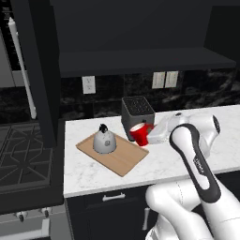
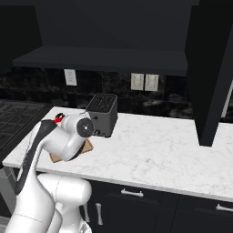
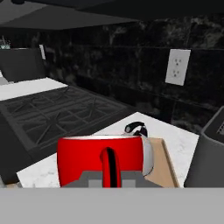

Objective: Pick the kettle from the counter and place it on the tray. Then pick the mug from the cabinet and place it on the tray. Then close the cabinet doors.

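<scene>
The jaws hold the glossy red cylindrical mug (image 1: 138, 134), just in front of the boxy black toaster (image 1: 136, 111); beyond them the domed silver kettle (image 1: 103, 140) sits on the flat wooden tray (image 1: 123, 159) on the veined marble table (image 1: 93, 174). From the right, the tray (image 2: 55, 157) edge peeks under the arm. In the hand view, the mug (image 3: 83, 159) is close, its loop handle facing the camera, the kettle (image 3: 146, 154) just behind.

Back wall: black stone-look backsplash (image 1: 112, 101) with faint pale veining.
Outlets: one white socket plate (image 1: 88, 85) on the wall toward the stove side, a pair of white plates (image 1: 164, 79) further right.
Stove: black top with dark grates (image 1: 21, 152), touching the desk's left edge.
Drawers: dark fronts (image 2: 136, 205) under the desk's front edge, short silver handles (image 2: 132, 193).
Light: dim, even.
</scene>
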